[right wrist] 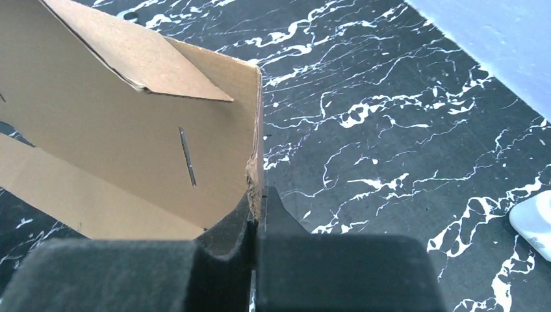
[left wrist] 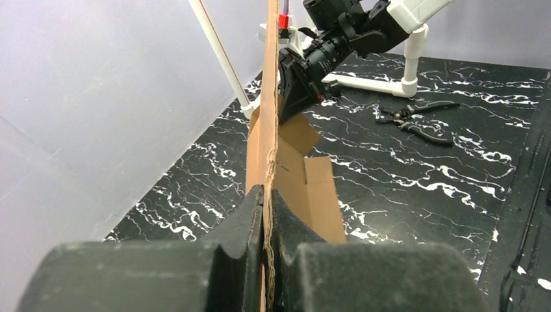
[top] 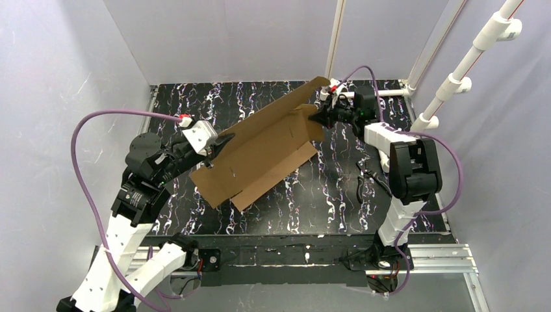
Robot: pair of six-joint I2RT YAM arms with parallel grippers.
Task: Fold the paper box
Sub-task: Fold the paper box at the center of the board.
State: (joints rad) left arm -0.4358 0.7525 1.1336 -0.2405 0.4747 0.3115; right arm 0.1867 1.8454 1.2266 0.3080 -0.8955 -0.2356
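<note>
Since our left arm grips the long raised panel and our right arm a short end flap, we read the coming move as turning on one line: the long axis of the plain brown corrugated cardboard paper box. It runs slantwise over the black, white-veined marbled bench, from near the middle of the left edge toward the far right corner.

At the left end, our left gripper has its dark padded fingers pressed onto the upright panel's edge, pinching the cardboard. The sheet stretches straight away from them toward the other arm. In the middle, the panel stands tilted up, and a lower panel with short flaps spreads toward the near side. We cannot tell whether it touches the bench.

At the right end, our right gripper is clamped on the short end flap's edge, below a folded-in flap and beside a narrow slot. The box thus lies between the two grippers, one at each end.

We judge the next fold should hinge along this axis with both pinches moving together, or the frayed edge at the right fingers may tear. Black-handled pliers lie further right, well apart.
</note>
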